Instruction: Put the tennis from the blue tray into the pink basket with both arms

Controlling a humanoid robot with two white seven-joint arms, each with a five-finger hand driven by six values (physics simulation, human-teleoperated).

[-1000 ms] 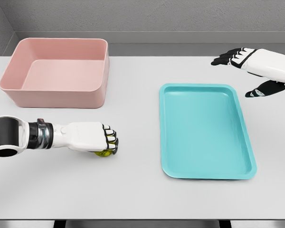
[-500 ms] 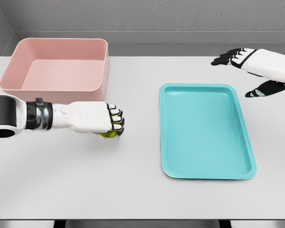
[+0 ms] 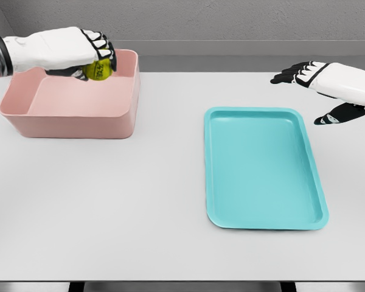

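We see an evenly lit, bright render with soft, diffuse light that seems to come from above. The white table (image 3: 140, 201) shows no glare and only faint shading. A weak, blurred shadow lies along the near foot of the pink basket (image 3: 73, 125), and a thin one rims the blue tray (image 3: 264, 225). The inner walls of the basket are slightly darker than its floor. Edges look a little soft throughout, with no visible bending at the borders.

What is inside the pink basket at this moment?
The basket floor that shows is bare pink. The ball is held above its back part by the left hand, not yet inside. The hand covers some of the back wall.
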